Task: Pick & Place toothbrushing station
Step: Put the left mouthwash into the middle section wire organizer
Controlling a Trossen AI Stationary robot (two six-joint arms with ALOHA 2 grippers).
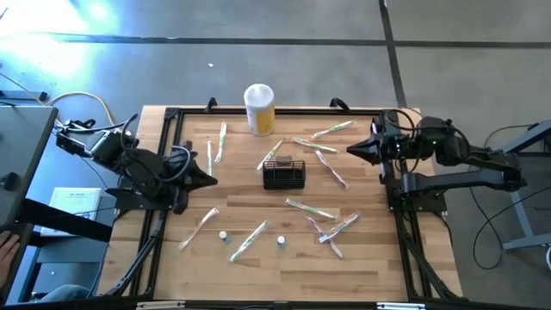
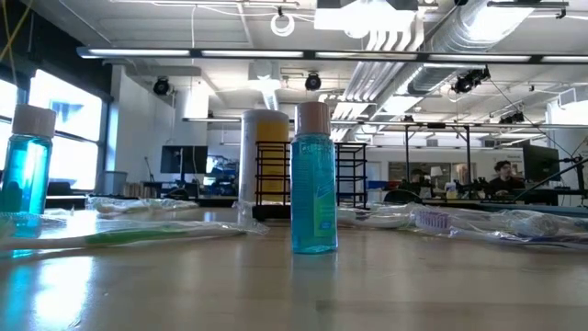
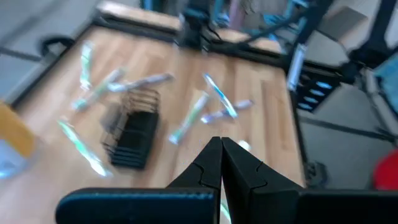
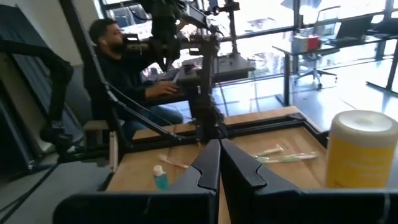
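Note:
The toothbrushing station, a small black wire-mesh basket, stands on its base at the table's middle; it also shows in the low view and the left wrist view. My left gripper is shut and empty over the table's left side, well left of the basket; its shut fingers show in the left wrist view. My right gripper is shut and empty over the table's far right; its fingers show in the right wrist view.
A yellow-and-white canister stands behind the basket at the far edge. Several wrapped toothbrushes lie scattered round the basket. Small blue bottles stand near the front edge. A person sits beyond the table's left side.

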